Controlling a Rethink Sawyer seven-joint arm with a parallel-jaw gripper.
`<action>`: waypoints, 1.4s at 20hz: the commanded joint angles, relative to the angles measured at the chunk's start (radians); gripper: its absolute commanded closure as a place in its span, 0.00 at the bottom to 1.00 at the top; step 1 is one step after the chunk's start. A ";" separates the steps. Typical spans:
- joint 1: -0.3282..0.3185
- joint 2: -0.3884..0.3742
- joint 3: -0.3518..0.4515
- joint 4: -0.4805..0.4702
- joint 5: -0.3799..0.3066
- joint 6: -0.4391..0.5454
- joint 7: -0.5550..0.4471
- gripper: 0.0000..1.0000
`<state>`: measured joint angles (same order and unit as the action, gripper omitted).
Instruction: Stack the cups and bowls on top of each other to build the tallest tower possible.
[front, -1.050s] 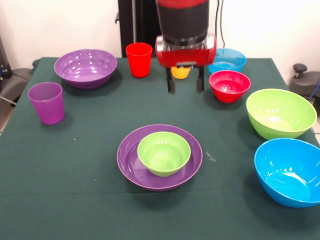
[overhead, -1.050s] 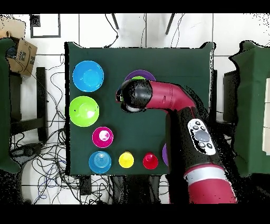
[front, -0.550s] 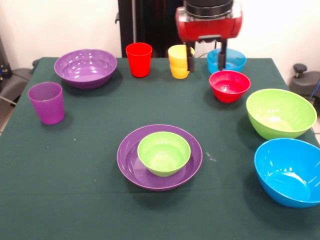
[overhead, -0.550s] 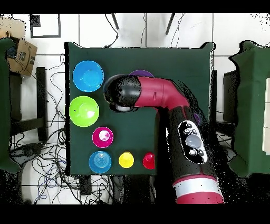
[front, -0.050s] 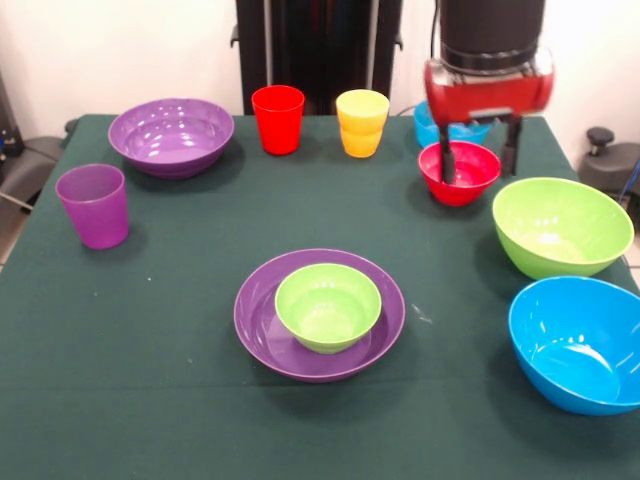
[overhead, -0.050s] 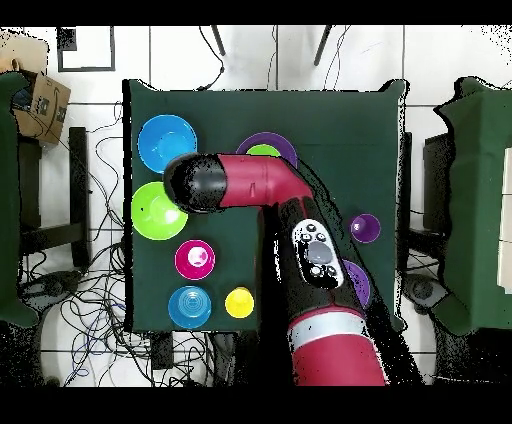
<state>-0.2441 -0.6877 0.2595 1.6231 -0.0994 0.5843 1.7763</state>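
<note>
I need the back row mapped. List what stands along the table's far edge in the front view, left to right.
Large glossy purple plastic bowl → red tapered plastic cup → yellow-orange tapered plastic cup → small light blue plastic bowl, partly hidden behind the open gripper, which hangs by the small red plastic bowl.

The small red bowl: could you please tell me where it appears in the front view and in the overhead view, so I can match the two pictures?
Front view: the small red bowl sits right of centre near the far edge, with the open gripper over it.
Overhead view: it lies lower left, just above the light blue bowl.
Shared landmark: the large lime green bowl is its neighbour in both views.
</note>
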 joint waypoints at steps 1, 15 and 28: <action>0.060 0.132 -0.022 0.124 0.006 -0.213 0.251 0.00; 0.129 0.288 -0.064 0.123 -0.011 -0.451 0.312 0.00; 0.096 0.375 -0.039 0.096 -0.024 -0.511 0.269 0.00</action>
<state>-0.1298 -0.3989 0.1962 1.7565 -0.0976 0.1364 1.9427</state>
